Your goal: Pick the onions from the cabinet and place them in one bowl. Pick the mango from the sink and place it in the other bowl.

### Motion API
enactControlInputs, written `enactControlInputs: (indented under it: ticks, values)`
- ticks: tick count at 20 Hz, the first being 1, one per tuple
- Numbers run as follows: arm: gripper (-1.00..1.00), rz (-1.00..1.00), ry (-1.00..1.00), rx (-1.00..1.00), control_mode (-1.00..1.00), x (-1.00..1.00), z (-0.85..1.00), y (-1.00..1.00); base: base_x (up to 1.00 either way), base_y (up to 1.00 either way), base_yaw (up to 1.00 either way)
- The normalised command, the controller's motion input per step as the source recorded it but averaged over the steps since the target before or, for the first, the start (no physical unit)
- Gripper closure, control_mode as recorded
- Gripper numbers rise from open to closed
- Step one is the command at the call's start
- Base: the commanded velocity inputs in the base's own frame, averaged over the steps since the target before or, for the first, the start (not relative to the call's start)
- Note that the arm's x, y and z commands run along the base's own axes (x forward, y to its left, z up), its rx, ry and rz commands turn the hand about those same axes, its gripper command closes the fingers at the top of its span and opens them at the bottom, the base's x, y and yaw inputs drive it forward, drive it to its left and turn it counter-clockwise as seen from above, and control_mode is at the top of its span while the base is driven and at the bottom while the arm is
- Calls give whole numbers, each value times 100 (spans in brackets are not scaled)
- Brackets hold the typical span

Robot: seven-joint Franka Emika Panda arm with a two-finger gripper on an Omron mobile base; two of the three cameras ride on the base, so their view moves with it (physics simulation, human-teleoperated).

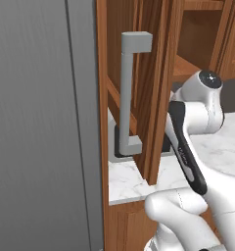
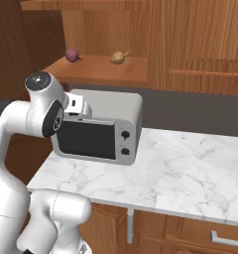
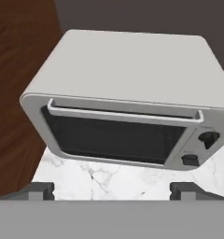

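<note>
The toaster oven stands on the white marble counter, near the counter's left end and back toward the wall. To its right the marble is bare all the way along, with a wide free stretch in front of it up to the counter's front edge. Above the toaster oven, the cabinet stands open; its lowest shelf is well above the oven's top with clear open space between. The red onion sits toward the shelf's left end and the tan onion lies to its right, the two well apart, both back from the shelf's front edge. In the left base view the open cabinet door stands edge-on, its grey bar handle facing the grey panel at left, and the door's lower corner hangs just above the counter edge.

The gripper hangs in front of and above the toaster oven, looking down on its glass door. Its fingertips stand far apart, spread wide, with nothing between them and touching nothing.
</note>
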Motion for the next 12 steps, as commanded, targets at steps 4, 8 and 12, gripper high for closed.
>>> enactControlInputs:
  ticks: [4, 8, 12]
  values:
    - [-100, -5, -5, 2, -100, -10, 48, -25, 0, 0, 0]
    - [-100, -5, -1, 1, -100, -8, 53, -30, 0, 0, 0]
    - [-100, -8, 0, 0, -100, -9, 50, -18, 0, 0, 0]
